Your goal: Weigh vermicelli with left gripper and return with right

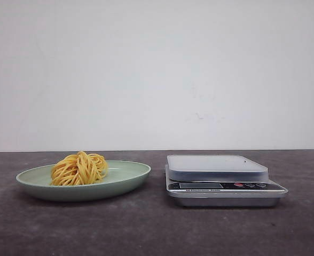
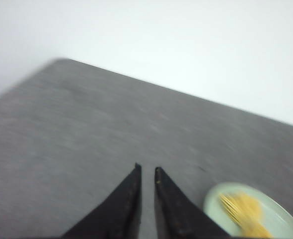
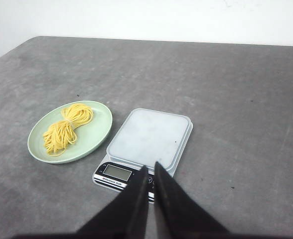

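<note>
A bundle of yellow vermicelli (image 1: 79, 168) lies on the left part of a pale green plate (image 1: 130, 173); the right wrist view shows the vermicelli (image 3: 67, 128) on the same plate (image 3: 97, 130). To the plate's right stands a silver kitchen scale (image 1: 217, 166) with an empty platform (image 3: 149, 137). My left gripper (image 2: 147, 169) hovers over bare table, its fingers a narrow slit apart and holding nothing, with the plate (image 2: 221, 209) off to one side. My right gripper (image 3: 151, 167) hangs above the scale's display (image 3: 116, 172), jaws almost together and empty. Neither gripper shows in the front view.
The dark grey table (image 1: 157, 229) runs back to a white wall (image 1: 157, 74). Its far rounded corner (image 3: 37, 40) shows in the right wrist view. The left wrist view is blurred.
</note>
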